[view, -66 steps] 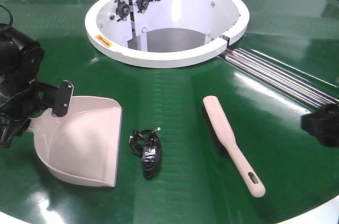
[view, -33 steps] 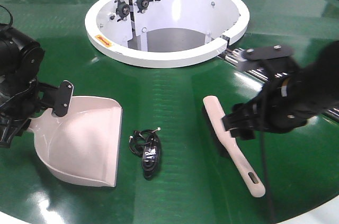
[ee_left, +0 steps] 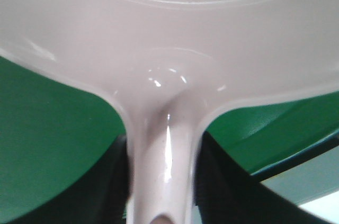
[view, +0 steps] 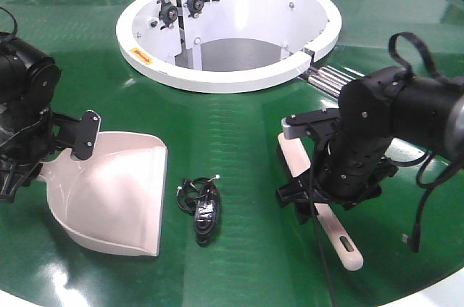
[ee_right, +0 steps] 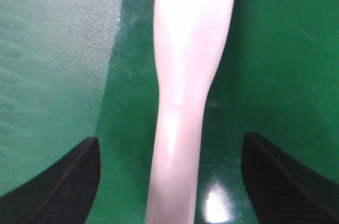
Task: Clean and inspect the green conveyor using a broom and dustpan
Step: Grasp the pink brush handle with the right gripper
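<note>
Pale beige-pink broom [view: 342,243] is lying flat on the green conveyor [view: 239,133], on the near side of the white ring [view: 217,78] and off to its right. The slotted handle end is pointing toward the camera, the bristle head toward the ring. Right gripper [ee_right: 175,181] is hanging directly over the narrowing neck of the handle. Wrist view: fingers [ee_right: 63,181] are standing wide apart, one on each side of the handle, with green belt showing between each finger and the plastic. Nothing is being gripped. Front view: the black right arm [view: 406,115] is covering the middle of the broom, so only the head end and handle tip are showing.

Dustpan [view: 116,191] is sitting on the near side of the ring, off to its left, with its wide mouth facing right. Left gripper [ee_left: 161,187] is clamping the pan's narrow handle. Wrist view is showing a dark finger pressed against each side, just where the handle is widening into the pan. Cannot tell whether the pan's lip is touching the belt.

A small black cord bundle [view: 201,209] is lying between dustpan and broom, straight in front of the ring, near the pan's mouth but apart from it.

Silver rollers [view: 377,104] are running out from the ring's right side, passing behind the right arm. A second set is leaving its far left side.
</note>
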